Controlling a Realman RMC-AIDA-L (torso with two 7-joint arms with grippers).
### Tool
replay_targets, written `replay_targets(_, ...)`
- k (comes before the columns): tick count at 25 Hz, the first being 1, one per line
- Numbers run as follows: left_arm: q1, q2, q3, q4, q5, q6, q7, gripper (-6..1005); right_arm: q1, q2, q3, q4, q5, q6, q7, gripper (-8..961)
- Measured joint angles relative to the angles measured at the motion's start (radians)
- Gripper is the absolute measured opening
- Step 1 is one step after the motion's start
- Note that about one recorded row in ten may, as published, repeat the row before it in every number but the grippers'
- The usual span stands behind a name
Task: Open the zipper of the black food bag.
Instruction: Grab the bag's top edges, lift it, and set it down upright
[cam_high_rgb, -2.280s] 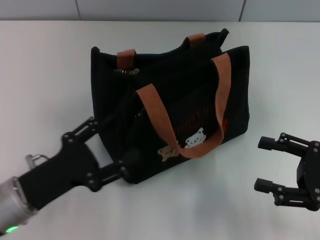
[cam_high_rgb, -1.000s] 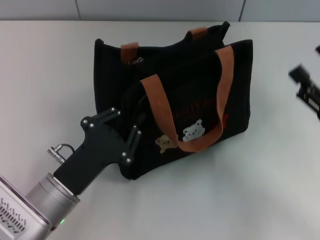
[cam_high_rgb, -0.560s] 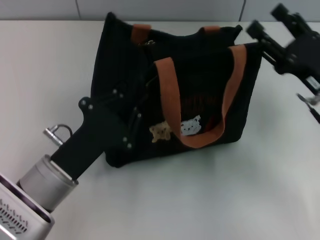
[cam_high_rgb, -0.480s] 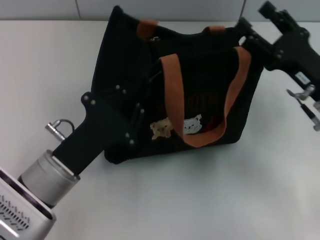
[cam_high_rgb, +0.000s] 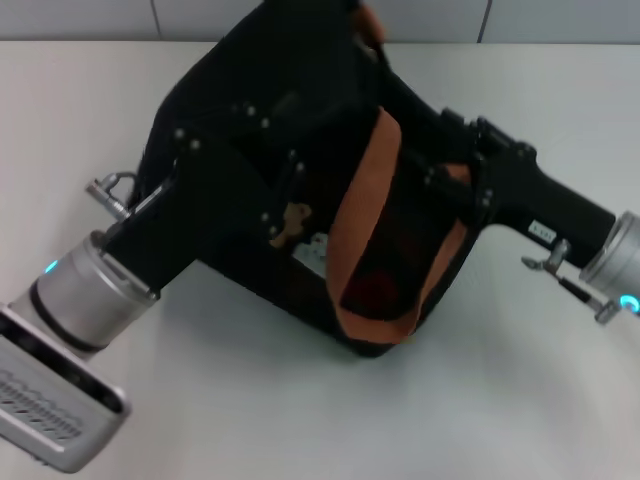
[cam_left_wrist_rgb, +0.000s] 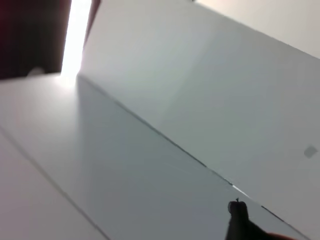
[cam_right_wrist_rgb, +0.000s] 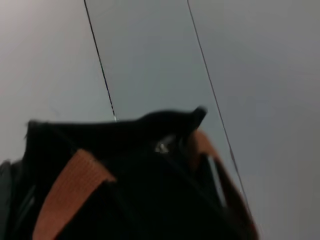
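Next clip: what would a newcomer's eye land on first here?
The black food bag, tipped over and held between both arms mid-table. The left gripper presses on its left side; the right gripper is at its right end by the brown handle. In the right wrist view a small silver pull glints at the bag's top.

Hiding part of the black food bag (cam_high_rgb: 330, 120) behind two dark arms in the head view, with its far top corner running off the upper edge. Burying the left tool (cam_high_rgb: 285, 205) against the black fabric, fingers lost in the dark. Pressing the right tool (cam_high_rgb: 450, 180) into the bag's far side likewise (open or closed, not readable). Blurring the bear pictures and the red lettering past reading. Smearing the right wrist view, leaving only a small pale glint (cam_right_wrist_rgb: 161, 147) near the bag's top edge, perhaps the zipper pull. Showing mostly blank wall panels from the left wrist.
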Motion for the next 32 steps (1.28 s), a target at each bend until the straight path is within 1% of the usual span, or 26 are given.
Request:
replay_targets(3,-0.026,0.001,0.0,0.011,0.001,0.0,0.072,123,-0.005,0.001,-0.035,0.031,0.0,0.03,-0.002,825)
replay_targets(4,-0.038,0.0,0.006,0.022,0.006,0.0,0.141,123,0.007,0.001,-0.066,0.053,0.001,0.064,-0.002,825)
replay_targets(5,-0.042,-0.001,0.008,0.023,0.013,0.0,0.188,123,0.007,0.001,-0.066,0.053,0.001,0.064,-0.002,826)
replay_targets(6,-0.042,-0.001,0.008,0.023,0.013,0.0,0.188,123,0.018,0.002,-0.081,0.064,0.001,0.084,-0.002,826)
replay_targets(9,-0.05,-0.001,0.01,0.02,0.029,-0.007,0.304,124,0.057,0.003,-0.104,0.1,0.001,0.144,-0.014,826)
replay_targets(11,-0.051,-0.002,0.01,0.017,0.03,-0.01,0.327,124,0.071,0.003,-0.104,0.119,0.001,0.163,-0.043,826)
replay_targets(13,-0.045,-0.003,0.01,0.016,0.029,-0.01,0.333,124,0.063,0.004,-0.097,0.131,0.003,0.148,-0.067,826)
replay_targets(14,-0.035,-0.003,0.01,0.014,0.028,-0.009,0.342,124,0.022,0.004,-0.075,0.127,0.008,0.088,-0.077,826)
replay_targets(15,-0.035,-0.003,0.01,0.014,0.028,-0.009,0.342,123,0.022,0.004,-0.075,0.127,0.008,0.088,-0.077,826)
replay_targets(18,-0.023,-0.004,0.01,0.006,0.028,-0.008,0.364,123,-0.072,0.001,-0.005,0.111,0.011,-0.02,-0.129,827)
replay_targets(19,-0.015,-0.003,0.01,0.002,0.028,-0.008,0.379,123,-0.14,0.001,0.049,0.102,0.011,-0.083,-0.211,827)
replay_targets(20,-0.015,-0.003,0.01,0.002,0.028,-0.008,0.379,123,-0.169,0.001,0.083,0.103,0.012,-0.112,-0.268,826)
replay_targets(21,-0.012,-0.003,0.01,0.002,0.028,-0.009,0.383,122,-0.169,0.001,0.083,0.103,0.012,-0.112,-0.268,826)
replay_targets(22,-0.009,-0.003,0.01,0.001,0.028,-0.01,0.385,122,-0.19,0.002,0.112,0.106,0.012,-0.135,-0.323,826)
replay_targets(23,-0.007,-0.003,0.01,0.001,0.028,-0.011,0.386,122,-0.21,0.003,0.149,0.117,0.012,-0.163,-0.406,826)
replay_targets(24,-0.002,-0.003,0.01,-0.006,0.028,-0.02,0.387,120,-0.226,0.003,0.202,0.144,0.012,-0.198,-0.549,826)
replay_targets(25,-0.002,-0.003,0.01,-0.006,0.028,-0.02,0.387,117,-0.226,0.003,0.202,0.144,0.012,-0.198,-0.549,826)
replay_targets(28,0.005,-0.003,0.011,-0.012,0.028,-0.036,0.392,110,-0.224,0.003,0.272,0.199,0.013,-0.21,-0.717,826)
replay_targets(29,0.007,-0.003,0.011,-0.012,0.028,-0.043,0.396,108,-0.208,0.002,0.295,0.217,0.012,-0.196,-0.752,826)
replay_targets(32,0.009,-0.003,0.012,-0.013,0.028,-0.046,0.398,108,-0.188,-0.001,0.292,0.22,0.004,-0.168,-0.733,826)
